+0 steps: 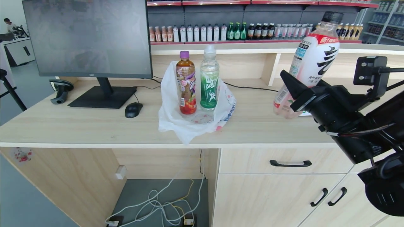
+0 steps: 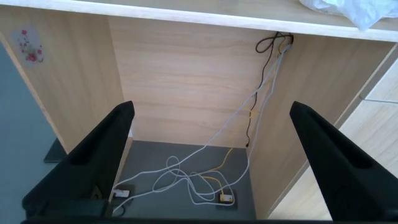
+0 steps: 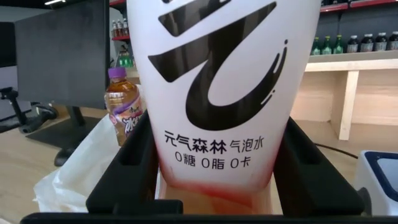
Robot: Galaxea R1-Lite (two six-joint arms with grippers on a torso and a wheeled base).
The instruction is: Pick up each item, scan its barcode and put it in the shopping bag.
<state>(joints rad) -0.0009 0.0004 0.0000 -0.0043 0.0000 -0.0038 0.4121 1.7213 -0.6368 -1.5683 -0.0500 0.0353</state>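
Note:
My right gripper (image 1: 292, 91) is shut on a white bottle (image 1: 315, 53) with a black cap and black brush marks, held tilted above the right part of the counter. In the right wrist view the same bottle (image 3: 217, 93) sits between the right gripper (image 3: 217, 180) fingers. A white shopping bag (image 1: 170, 119) lies open mid-counter, with a brown tea bottle (image 1: 186, 85) and a green-labelled clear bottle (image 1: 209, 82) standing in it. The tea bottle (image 3: 122, 102) and bag (image 3: 68, 180) lie beyond the held bottle. My left gripper (image 2: 211, 162) is open, low, facing the space under the counter.
A monitor (image 1: 88, 37) stands at the back left with a mouse (image 1: 133, 109) and a handheld scanner (image 1: 60, 91) beside it. A white box (image 3: 379, 180) lies just right of the held bottle. Cables (image 2: 205, 180) trail under the counter. Drawers (image 1: 290, 163) are at the lower right.

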